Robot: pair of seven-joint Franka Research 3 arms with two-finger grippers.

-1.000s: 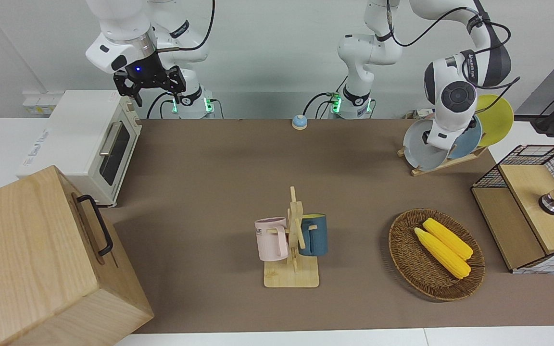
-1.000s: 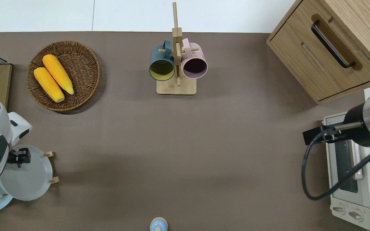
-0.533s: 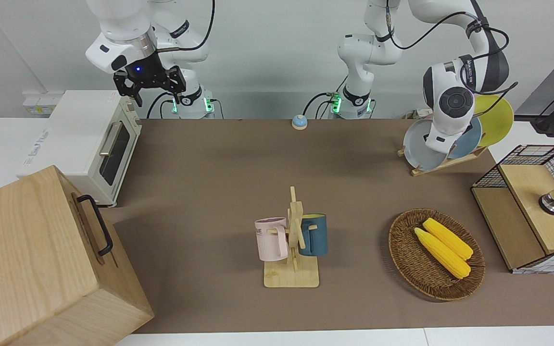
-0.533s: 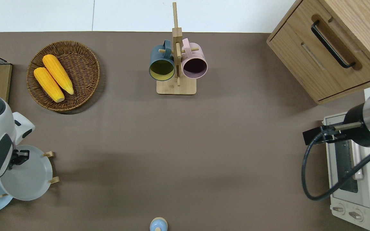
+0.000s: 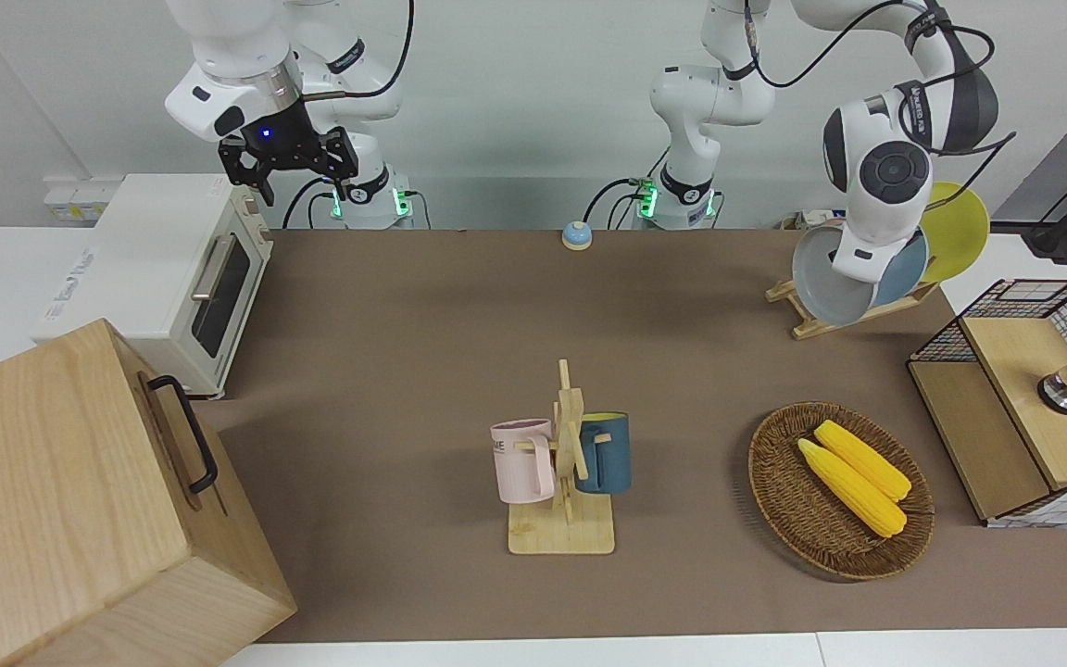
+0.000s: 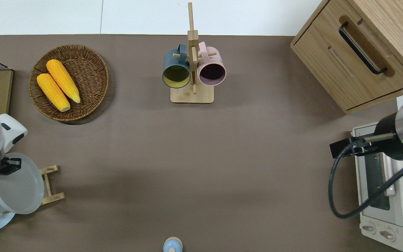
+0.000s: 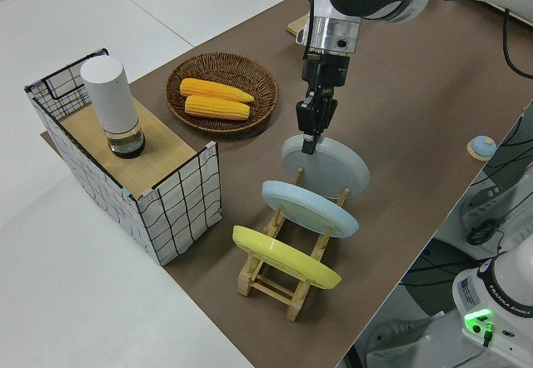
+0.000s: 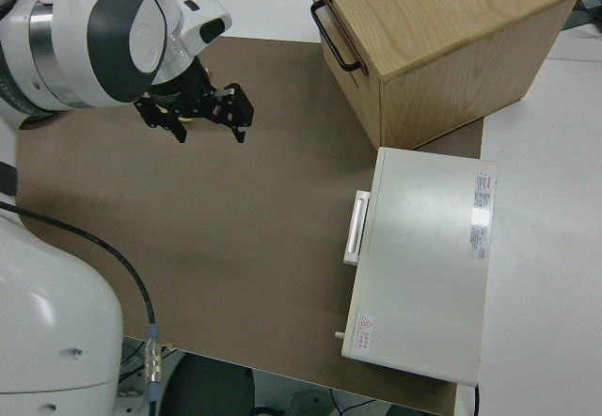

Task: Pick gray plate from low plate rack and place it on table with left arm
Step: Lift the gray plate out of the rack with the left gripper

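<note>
Overhead view: basket holds corn (two cobs).

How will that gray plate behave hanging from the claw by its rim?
The gray plate looks rigid, so it likely won't flex. Pinched only at its top edge by the left claw, it may swing or tilt. Its smooth surface could slip, and it might chip against the low plate rack.

Dark capital letters, seemingly "ME", are showing on the pink mug hanging on the mug stand. "FRANKA" is showing on a robot base near that stand's table edge.
</note>
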